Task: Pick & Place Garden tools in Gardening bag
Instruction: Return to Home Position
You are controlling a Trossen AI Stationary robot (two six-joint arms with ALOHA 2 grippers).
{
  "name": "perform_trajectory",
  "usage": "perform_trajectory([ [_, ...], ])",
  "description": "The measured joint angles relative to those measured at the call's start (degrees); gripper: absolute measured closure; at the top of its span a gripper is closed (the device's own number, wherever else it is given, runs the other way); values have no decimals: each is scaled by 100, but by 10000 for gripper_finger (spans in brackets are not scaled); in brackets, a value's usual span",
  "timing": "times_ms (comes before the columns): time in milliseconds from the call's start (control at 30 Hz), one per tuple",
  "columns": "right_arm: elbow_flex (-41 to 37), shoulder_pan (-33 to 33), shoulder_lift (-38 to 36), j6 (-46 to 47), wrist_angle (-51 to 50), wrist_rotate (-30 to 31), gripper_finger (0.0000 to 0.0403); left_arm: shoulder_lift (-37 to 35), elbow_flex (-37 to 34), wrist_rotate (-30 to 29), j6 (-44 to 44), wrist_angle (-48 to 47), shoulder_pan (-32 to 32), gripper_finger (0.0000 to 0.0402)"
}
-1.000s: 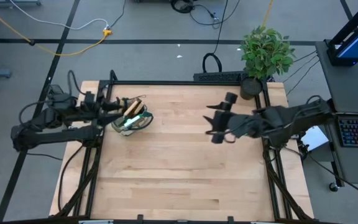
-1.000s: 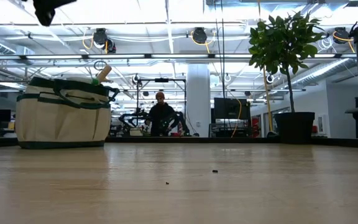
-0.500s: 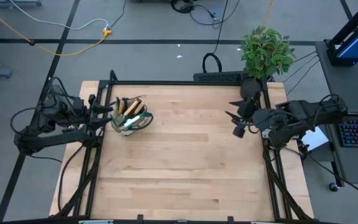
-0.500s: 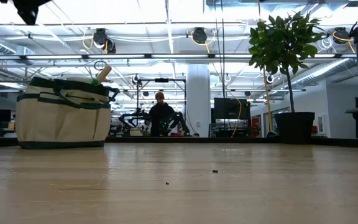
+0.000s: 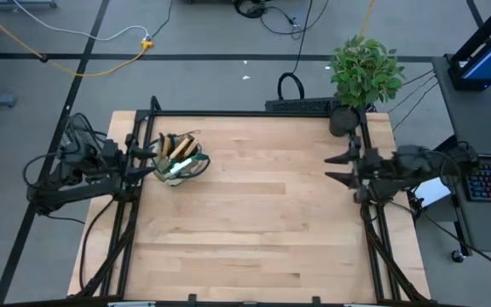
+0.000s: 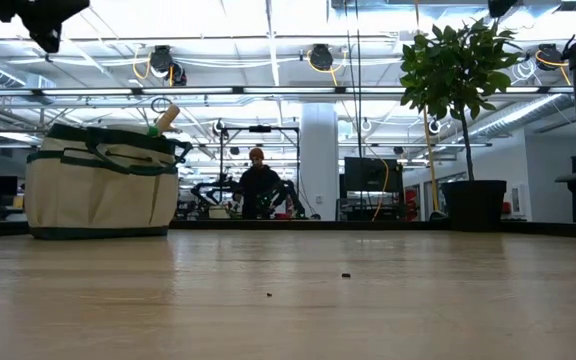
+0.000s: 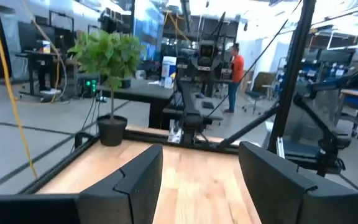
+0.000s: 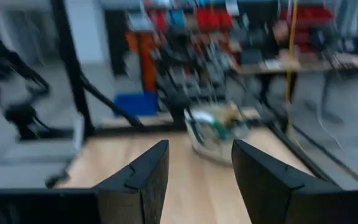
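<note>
wood table [image 5: 254, 230]: gardening bag [image 6: 103, 195] at back left, potted plant [image 5: 362, 70] on back right corner.

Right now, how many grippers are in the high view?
2. The left gripper is at the table's left edge, beside the bag; the right gripper at its right edge, near the plant. Both open.

Pale matt wood table [image 5: 254, 222]; soft tan cloth gardening bag [image 6: 103, 190], dark green trim.
</note>
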Motion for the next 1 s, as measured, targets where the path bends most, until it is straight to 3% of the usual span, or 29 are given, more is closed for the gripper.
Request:
perform_trajectory([
  [300,-1144,0,-1243,398,230,-198,236,37,-519,214,15,581,0,183],
  [500,-1471,0,-1753,615,80,-199,236,33,-814,222,44,620,0,183],
  [633,-1590,0,-1971,829,-167,-195,236,32,-1131,225,-33,873,0,183],
  [833,-1929,0,-2154,882,-161,37,236,32,-2010,230,-240,2246,0,183],
  [1000,-2176,0,-2154,1358,-147,101,236,30,-2211,218,-408,2262,-1,183],
])
